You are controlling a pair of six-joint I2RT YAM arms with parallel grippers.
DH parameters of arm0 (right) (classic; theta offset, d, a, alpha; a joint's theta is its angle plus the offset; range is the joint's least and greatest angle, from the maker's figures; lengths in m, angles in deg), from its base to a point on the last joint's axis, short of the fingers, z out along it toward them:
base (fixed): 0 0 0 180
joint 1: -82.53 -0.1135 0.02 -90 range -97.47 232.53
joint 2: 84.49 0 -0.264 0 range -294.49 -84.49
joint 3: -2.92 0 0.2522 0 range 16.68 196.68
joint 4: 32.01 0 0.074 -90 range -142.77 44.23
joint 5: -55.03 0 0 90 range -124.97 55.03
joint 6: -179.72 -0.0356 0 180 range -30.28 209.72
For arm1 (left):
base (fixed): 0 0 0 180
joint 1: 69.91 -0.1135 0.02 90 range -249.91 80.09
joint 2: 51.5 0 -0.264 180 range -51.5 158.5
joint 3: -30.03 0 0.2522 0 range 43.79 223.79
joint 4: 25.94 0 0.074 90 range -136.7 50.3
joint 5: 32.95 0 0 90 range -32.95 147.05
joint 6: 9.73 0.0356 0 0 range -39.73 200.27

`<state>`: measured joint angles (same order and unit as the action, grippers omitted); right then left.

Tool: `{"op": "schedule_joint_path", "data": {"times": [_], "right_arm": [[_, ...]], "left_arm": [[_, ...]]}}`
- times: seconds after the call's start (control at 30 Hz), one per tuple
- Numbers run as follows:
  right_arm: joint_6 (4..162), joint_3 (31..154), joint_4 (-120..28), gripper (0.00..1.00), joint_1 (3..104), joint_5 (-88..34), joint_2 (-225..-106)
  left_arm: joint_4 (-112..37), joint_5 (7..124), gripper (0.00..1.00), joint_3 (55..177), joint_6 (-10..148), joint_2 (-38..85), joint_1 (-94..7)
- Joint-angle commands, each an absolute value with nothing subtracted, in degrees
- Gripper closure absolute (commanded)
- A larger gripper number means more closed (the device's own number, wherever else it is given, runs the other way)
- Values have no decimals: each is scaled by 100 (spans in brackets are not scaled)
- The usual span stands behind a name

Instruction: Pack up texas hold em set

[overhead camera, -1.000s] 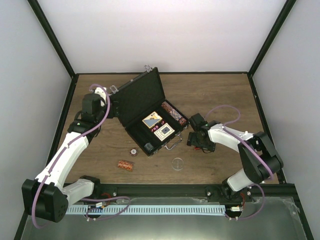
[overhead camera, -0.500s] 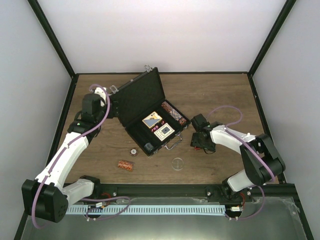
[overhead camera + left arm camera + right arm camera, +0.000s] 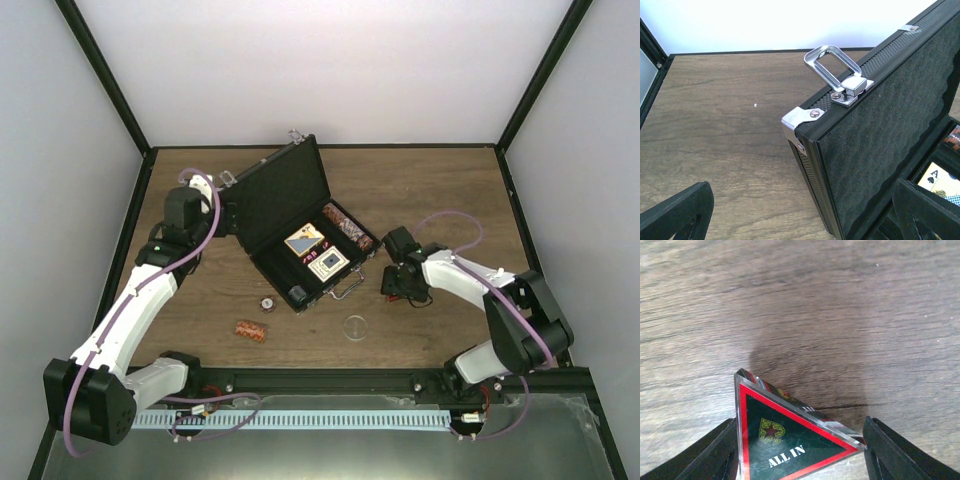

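Bright, even light came from overhead. Glare flared on the silver latch (image 3: 855, 86) of the case (image 3: 278, 196). Right of the case, the triangle (image 3: 790, 440) cast a soft shadow on the blurred table (image 3: 850, 300).

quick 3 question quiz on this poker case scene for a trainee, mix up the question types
1. Which thing lies between the right fingers?
A. a chip stack
B. the red-black triangle
C. a card deck

2. True or false: the black case is latched shut.

3. What words are printed on the triangle?

Key: 1 B; 2 false, its lid stands open; 3 ALL IN.
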<state>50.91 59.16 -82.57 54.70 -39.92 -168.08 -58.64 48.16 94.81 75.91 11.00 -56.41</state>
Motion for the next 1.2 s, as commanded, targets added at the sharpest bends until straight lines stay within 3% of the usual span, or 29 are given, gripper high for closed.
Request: {"op": "schedule_joint_path", "data": {"times": [0.0, 0.3, 0.77, 1.17], "right_arm": [[5730, 6719, -8605, 47, 5473, -3979, -16735], [6286, 7687, -7781, 47, 5331, -3261, -16688], [6782, 9730, -7320, 47, 4189, -3224, -18907], [6285, 10831, -7788, 45, 4084, -3322, -20267]], "left_arm": [[-5786, 4836, 0, 9456, 7553, 1123, -5646], [-5804, 4753, 0, 9444, 7574, 1126, -5647], [-5814, 4837, 0, 9462, 7572, 1214, -5647], [-5812, 4916, 0, 9487, 7554, 1337, -5638]]}}
